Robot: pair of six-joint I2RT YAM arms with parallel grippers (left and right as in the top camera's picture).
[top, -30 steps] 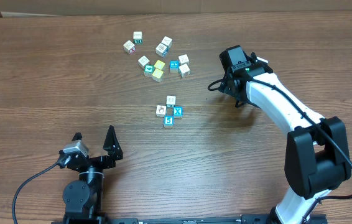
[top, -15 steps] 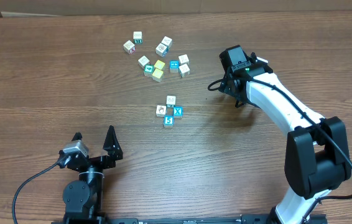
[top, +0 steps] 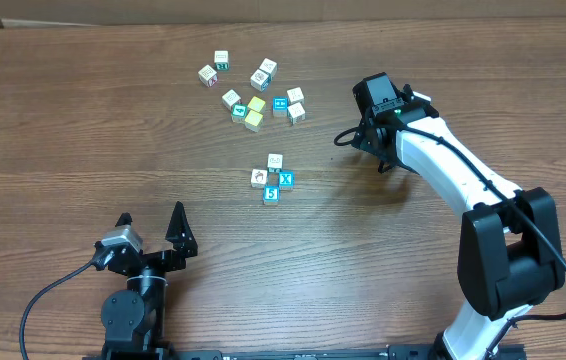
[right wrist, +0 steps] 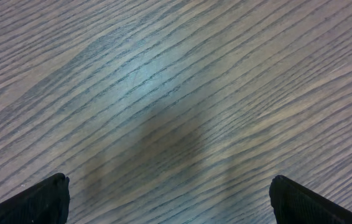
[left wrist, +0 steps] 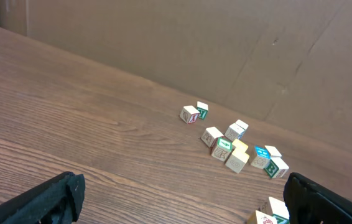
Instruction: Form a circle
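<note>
Both empty, the left gripper (top: 149, 216) and right gripper (right wrist: 173, 202) gaped wide; a clumsy nudge might have scattered the tight white-and-blue cube ring (top: 274, 177).

On the table (top: 63, 130), the loose scatter of cubes (top: 253, 92) lies behind the tight cluster of four cubes (top: 273, 178), well apart from it.

Nothing has shifted over the last second; the circle (top: 273, 178) lies unchanged.
</note>
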